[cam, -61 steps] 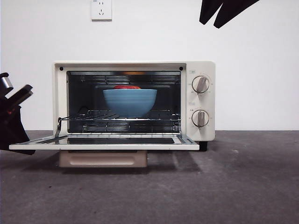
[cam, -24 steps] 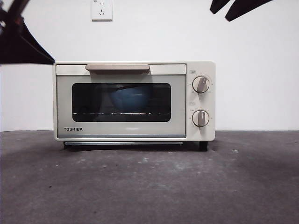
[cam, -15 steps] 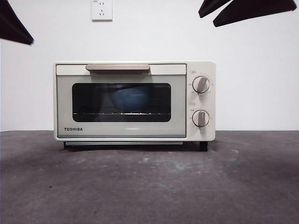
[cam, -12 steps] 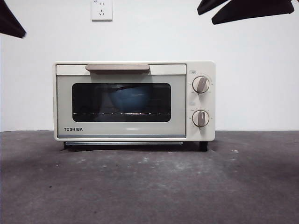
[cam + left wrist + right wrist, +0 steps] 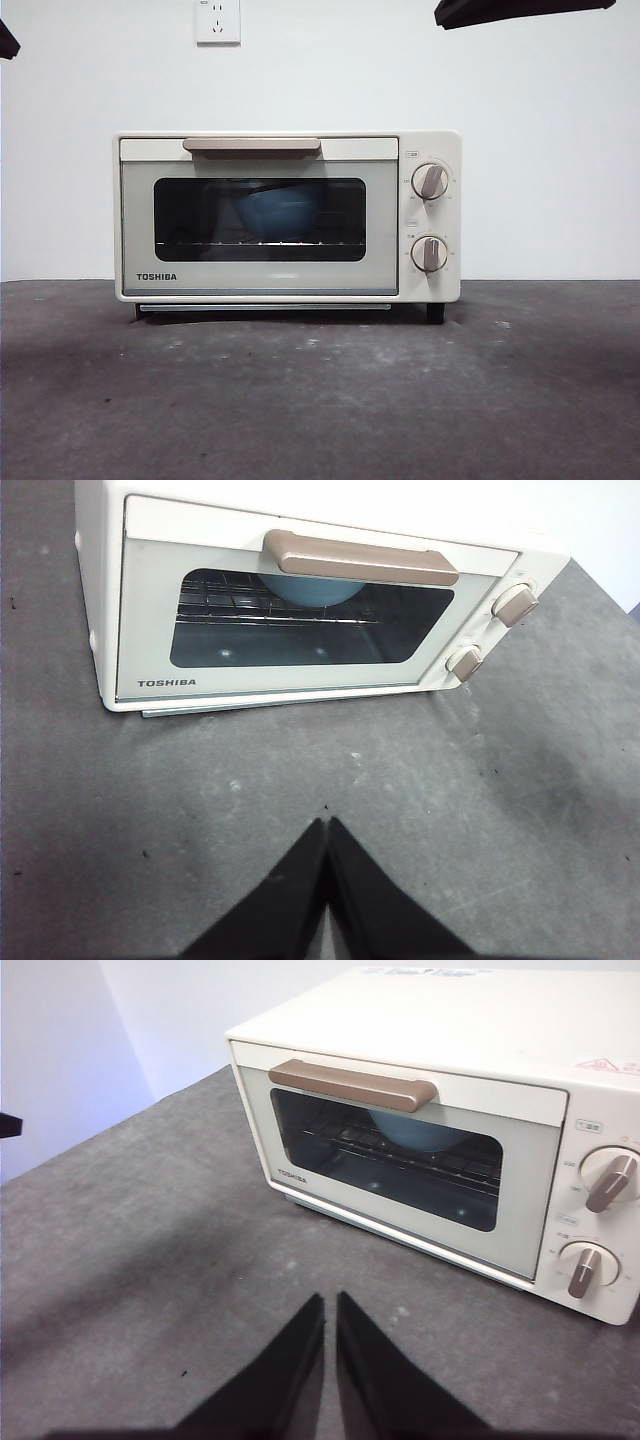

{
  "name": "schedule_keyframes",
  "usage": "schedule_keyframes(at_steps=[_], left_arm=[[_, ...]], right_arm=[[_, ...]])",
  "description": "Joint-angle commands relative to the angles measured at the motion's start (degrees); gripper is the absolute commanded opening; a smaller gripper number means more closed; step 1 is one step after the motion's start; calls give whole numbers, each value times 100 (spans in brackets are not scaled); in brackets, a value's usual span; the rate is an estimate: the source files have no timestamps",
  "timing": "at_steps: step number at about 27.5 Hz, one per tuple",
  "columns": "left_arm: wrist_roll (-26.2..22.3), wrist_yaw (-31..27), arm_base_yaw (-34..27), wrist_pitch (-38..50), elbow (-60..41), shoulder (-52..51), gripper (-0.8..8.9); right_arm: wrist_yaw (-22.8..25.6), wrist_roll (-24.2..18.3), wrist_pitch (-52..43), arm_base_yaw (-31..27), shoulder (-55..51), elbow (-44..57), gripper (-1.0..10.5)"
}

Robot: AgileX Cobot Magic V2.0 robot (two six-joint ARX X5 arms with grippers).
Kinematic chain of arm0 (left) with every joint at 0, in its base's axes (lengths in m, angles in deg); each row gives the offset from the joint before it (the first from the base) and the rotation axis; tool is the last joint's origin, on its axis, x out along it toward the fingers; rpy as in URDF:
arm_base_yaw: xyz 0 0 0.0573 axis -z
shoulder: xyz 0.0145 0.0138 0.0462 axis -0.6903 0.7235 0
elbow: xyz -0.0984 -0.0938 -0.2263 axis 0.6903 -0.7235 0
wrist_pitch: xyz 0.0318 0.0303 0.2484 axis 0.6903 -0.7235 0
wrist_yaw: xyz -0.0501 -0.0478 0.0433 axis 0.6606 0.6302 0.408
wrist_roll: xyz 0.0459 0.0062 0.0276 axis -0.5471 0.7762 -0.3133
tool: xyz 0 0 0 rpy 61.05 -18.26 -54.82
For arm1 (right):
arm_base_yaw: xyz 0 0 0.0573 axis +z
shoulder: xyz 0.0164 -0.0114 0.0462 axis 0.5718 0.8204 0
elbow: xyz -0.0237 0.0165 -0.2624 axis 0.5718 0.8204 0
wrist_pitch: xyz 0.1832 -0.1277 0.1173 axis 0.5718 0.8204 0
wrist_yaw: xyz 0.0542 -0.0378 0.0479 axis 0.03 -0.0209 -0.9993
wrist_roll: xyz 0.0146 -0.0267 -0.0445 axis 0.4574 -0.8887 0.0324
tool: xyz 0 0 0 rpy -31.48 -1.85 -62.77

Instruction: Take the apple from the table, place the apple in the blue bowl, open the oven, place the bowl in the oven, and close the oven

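The cream oven [image 5: 430, 290] stands in the middle of the table [image 5: 320, 400] with its door closed. Through the dark glass the blue bowl [image 5: 277, 210] shows on the rack, also seen as the blue bowl [image 5: 305, 588] and the blue bowl [image 5: 415, 1135]. The apple is hidden. My left gripper [image 5: 326, 828] hangs shut and empty over bare table in front of the oven [image 5: 150, 600]. My right gripper [image 5: 330, 1302] is shut too, empty, well back from the oven [image 5: 400, 1020]. In the front view both arms are only black tips at the top corners.
Two grey knobs [image 5: 429, 218] sit on the oven's right panel, and the beige handle [image 5: 252, 145] runs along the door's top. A white wall with a socket [image 5: 217, 20] stands behind.
The oven door, open 2.5 s ago, is closed. The arm at the left has risen and drawn away to the top left corner. The top right arm has lifted further out of view.
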Motion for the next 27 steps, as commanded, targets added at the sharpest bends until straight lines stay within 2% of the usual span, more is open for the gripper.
schedule_keyframes(at_steps=[1,4,20,24,27], left_arm=[[-52,-20,15,37,83,24,7],[-52,-20,15,46,83,24,7],[-61,-20,15,42,83,26,7],[-761,-114,9,234,79,22,7],[-1134,-741,-92,592,77,-125,7]], right_arm=[[173,-66,-50,55,22,-22,6],[299,-68,-68,55,22,-22,6],[299,-68,-66,55,22,-22,6],[299,-68,-66,55,22,-22,6],[297,-68,-63,55,22,-22,6]])
